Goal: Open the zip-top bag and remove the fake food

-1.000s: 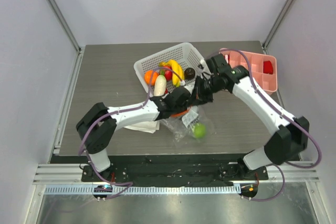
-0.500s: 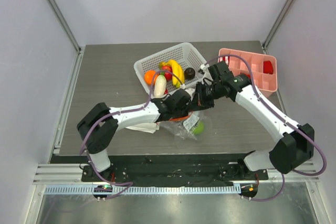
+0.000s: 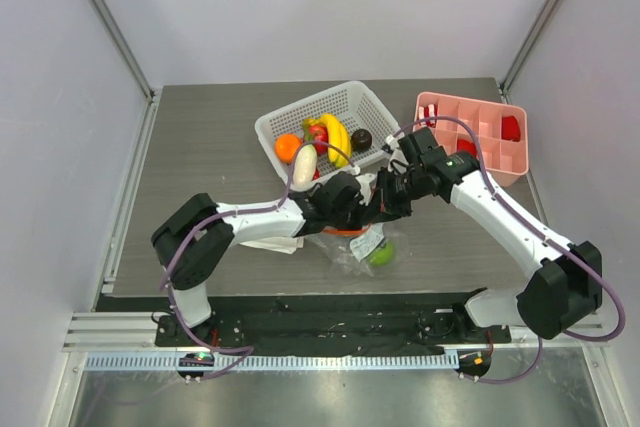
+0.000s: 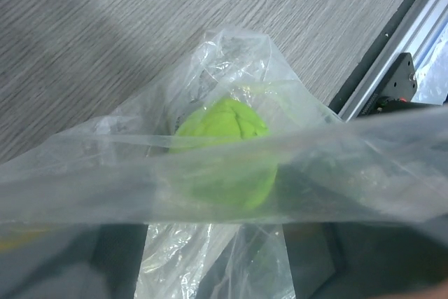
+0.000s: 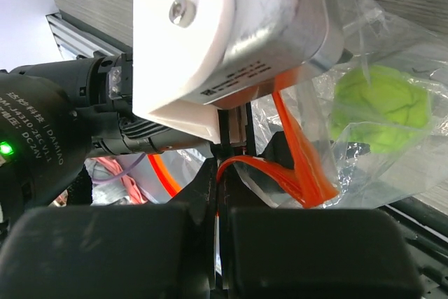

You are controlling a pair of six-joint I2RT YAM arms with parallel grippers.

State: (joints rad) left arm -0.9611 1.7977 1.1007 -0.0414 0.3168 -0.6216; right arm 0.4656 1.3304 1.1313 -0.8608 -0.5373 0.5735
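Observation:
The clear zip-top bag (image 3: 352, 247) hangs between both grippers near the table's front edge. A green leafy vegetable sits inside it, also seen in the left wrist view (image 4: 224, 152) and the right wrist view (image 5: 381, 106). My right gripper (image 5: 222, 173) is shut on the bag's orange-red zip strip (image 5: 301, 159). My left gripper (image 3: 350, 209) is right beside it. The strip runs up under its white housing (image 5: 231, 40), and the bag's film (image 4: 210, 54) stretches across its view. Bananas (image 3: 336, 135), radish (image 3: 304, 167), orange (image 3: 288, 147), red apple (image 3: 318, 132) and a dark piece (image 3: 362, 139) lie in the white basket (image 3: 268, 125).
A pink divided tray (image 3: 520, 112) stands at the back right with red and striped pieces in it. A white cloth (image 3: 272, 240) lies under the left arm. The table's front edge and a black rail (image 4: 392, 82) run just beyond the bag.
My right gripper has moved toward the front and closer to the left gripper at the zip strip. The bag with the green leafy vegetable shifted slightly.

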